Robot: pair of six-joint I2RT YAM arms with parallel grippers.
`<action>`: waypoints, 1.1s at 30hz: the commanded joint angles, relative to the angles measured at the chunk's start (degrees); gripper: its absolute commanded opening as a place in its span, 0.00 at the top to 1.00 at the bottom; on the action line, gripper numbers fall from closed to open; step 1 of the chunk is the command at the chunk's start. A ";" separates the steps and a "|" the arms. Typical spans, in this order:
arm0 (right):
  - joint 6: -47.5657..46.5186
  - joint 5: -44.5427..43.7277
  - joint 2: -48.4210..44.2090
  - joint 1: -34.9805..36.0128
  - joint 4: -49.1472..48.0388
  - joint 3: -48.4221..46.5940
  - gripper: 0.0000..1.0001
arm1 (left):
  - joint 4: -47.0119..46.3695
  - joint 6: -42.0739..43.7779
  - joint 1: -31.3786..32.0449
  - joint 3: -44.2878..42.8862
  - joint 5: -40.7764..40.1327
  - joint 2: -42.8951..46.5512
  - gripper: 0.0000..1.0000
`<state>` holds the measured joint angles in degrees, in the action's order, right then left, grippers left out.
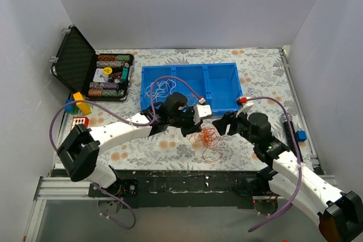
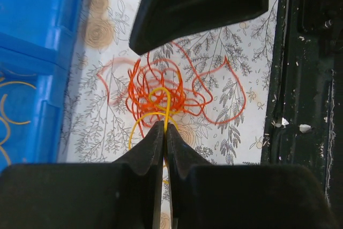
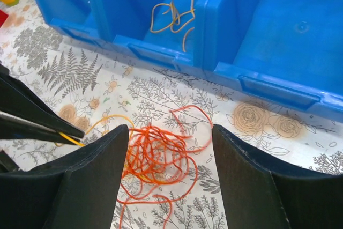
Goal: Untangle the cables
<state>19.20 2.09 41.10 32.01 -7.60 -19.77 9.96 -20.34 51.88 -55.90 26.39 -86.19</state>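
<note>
Top external view checked: found floral table (image 1: 266,77) bearing blue bin (image 1: 224,86), right gripper (image 3: 169,131) spread wide, empty, over the red cable tangle (image 1: 207,138) just before that bin, left gripper (image 2: 164,130) pinched closed on one yellow cable (image 2: 168,110) from that tangle

One blue tray (image 1: 170,67) with three compartments: one white cable bunch (image 1: 159,89) in its left compartment, one orange-yellow bunch (image 3: 172,14) in its middle. One red-orange tangle (image 1: 207,138) just before the tray, strands uncountable. One open chip case (image 1: 76,56) left of the tray. Two arms: left arm (image 1: 122,128), right arm (image 1: 283,160).
</note>
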 commanded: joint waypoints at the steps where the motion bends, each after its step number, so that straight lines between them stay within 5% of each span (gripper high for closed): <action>1: -2.23 4.33 -1.81 0.86 -5.23 0.96 0.27 | 3.49 1.09 -0.02 -2.46 -3.18 5.77 1.00; 11: -6.80 8.20 -7.09 7.79 -13.93 5.79 0.25 | 7.27 3.55 -0.11 -4.48 -4.33 9.29 1.00; 24: -10.50 -7.35 4.24 16.77 -20.95 1.40 0.30 | 11.04 5.57 -0.11 -8.17 -0.12 10.08 1.00; 33: -10.33 -5.69 8.21 17.21 -25.54 -0.62 0.32 | 15.09 8.03 -0.02 -10.20 3.22 10.17 1.00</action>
<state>9.17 -2.68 49.47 48.66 -27.31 -18.46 22.48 -14.09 51.86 -64.34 27.14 -78.65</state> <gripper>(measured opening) 0.682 0.025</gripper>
